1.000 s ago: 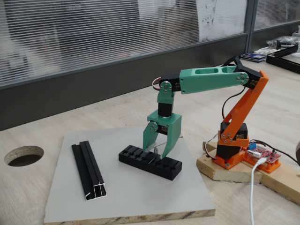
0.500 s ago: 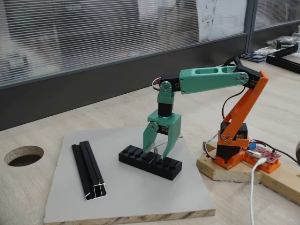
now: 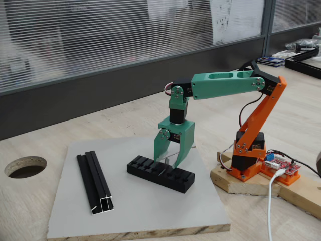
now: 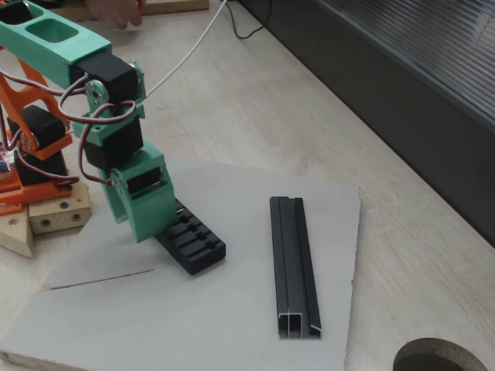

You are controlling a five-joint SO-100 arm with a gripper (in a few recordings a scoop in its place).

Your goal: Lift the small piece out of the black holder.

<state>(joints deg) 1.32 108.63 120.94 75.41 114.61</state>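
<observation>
The black holder [image 3: 150, 167] [image 4: 195, 240] is a slotted block lying on the grey board [image 3: 140, 211]. My green gripper [image 3: 165, 161] points straight down over its middle, fingertips just at the slotted top. Between the fingers the small silvery piece [image 3: 170, 155] stands in one of the slots. The jaws are part open. In the other fixed view the gripper's body [image 4: 141, 202] hides the fingertips and the small piece.
A long black grooved rail [image 3: 95, 183] [image 4: 292, 263] lies on the board, left of the holder in one fixed view. The arm's orange base stands on a wooden block [image 3: 246, 183] beside the board. A round hole [image 3: 25, 166] is cut in the table.
The gripper is still down at the holder, the small silvery piece staying between its fingers. The holder and the rail have not moved.
</observation>
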